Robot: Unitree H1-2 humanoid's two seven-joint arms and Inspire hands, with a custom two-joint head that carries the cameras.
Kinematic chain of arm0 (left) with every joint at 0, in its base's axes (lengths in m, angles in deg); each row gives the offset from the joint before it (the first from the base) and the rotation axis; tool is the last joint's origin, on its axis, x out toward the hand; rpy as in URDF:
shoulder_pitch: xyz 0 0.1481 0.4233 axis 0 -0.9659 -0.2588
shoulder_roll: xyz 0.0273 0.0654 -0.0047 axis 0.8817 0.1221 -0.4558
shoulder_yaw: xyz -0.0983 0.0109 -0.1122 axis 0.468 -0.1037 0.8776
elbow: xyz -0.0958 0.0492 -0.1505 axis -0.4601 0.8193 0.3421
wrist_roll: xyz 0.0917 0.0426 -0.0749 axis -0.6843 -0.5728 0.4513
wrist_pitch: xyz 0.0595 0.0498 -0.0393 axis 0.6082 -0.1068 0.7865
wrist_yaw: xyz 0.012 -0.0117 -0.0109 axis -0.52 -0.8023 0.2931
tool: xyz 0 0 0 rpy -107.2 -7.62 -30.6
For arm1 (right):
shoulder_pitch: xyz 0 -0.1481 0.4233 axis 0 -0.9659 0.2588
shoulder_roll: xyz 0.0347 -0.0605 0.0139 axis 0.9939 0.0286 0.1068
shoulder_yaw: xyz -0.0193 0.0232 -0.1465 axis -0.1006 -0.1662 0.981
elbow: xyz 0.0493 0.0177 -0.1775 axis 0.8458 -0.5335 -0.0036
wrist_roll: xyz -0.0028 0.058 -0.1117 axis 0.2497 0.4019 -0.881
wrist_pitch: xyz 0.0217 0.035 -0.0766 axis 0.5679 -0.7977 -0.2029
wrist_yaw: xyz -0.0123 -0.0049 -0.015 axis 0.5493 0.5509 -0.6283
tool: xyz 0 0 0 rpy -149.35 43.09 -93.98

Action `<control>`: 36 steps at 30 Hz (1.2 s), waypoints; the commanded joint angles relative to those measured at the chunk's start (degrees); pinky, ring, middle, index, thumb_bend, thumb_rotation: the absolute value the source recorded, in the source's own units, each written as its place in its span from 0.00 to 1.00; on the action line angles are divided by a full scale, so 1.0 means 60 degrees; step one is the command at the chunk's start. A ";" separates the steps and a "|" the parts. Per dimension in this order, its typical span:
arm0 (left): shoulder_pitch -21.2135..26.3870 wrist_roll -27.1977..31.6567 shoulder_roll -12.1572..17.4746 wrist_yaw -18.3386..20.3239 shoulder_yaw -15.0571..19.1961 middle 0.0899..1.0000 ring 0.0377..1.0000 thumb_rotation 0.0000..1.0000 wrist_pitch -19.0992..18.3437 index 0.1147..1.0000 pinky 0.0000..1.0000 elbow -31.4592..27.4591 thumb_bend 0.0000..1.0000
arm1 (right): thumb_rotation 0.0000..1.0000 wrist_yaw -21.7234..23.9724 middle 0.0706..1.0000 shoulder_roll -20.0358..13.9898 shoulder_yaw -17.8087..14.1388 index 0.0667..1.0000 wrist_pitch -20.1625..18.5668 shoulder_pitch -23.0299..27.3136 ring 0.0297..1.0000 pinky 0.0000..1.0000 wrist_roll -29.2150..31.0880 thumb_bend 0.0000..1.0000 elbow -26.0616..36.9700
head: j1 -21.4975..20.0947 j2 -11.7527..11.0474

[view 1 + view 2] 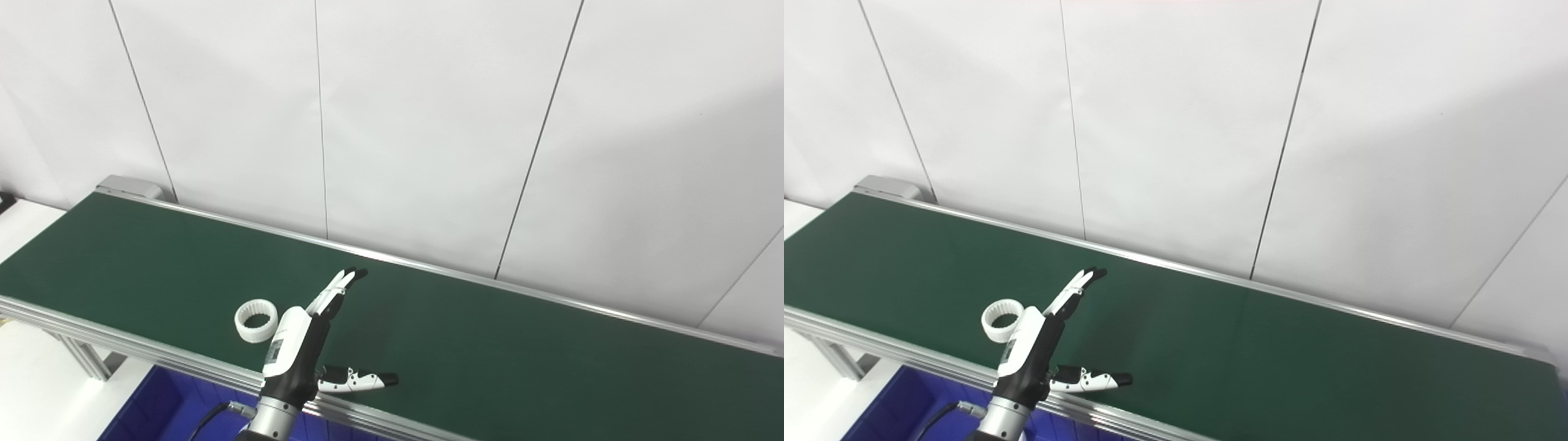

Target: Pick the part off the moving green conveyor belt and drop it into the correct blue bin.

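Observation:
A white ring part (256, 320) with a toothed inner face lies flat on the green conveyor belt (490, 349), near its front rail. My left hand (306, 343) reaches over the front rail just to the right of the ring, close beside it; whether they touch I cannot tell. It is open: the fingers (340, 288) stretch out up and to the right above the belt, and the thumb (361, 381) sticks out to the right. It holds nothing. My right hand is out of the picture.
A blue bin (165, 404) sits below the belt's front rail (153, 352) at the lower left, partly cut off by the picture's edge. A white wall runs directly behind the belt. A white surface (24, 226) borders the belt's left end.

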 commanded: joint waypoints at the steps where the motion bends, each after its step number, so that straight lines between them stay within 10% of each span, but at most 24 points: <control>1: 0.0329 -0.0324 -0.0025 -0.0114 0.0091 0.99 0.97 0.26 -0.0394 0.95 0.92 -0.0143 0.82 | 0.29 -0.0042 0.83 0.0041 -0.0027 0.85 0.0504 0.0024 0.79 0.69 -0.0012 0.59 0.0320 | -0.0011 0.0002; 36: 0.2070 -0.1177 0.1002 -0.1329 0.0386 1.00 1.00 0.14 -0.2209 0.97 1.00 0.2433 0.82 | 0.34 -0.0158 0.83 0.0105 0.0079 0.84 0.0502 -0.0015 0.79 0.66 -0.0103 0.60 0.0319 | -0.0132 0.0020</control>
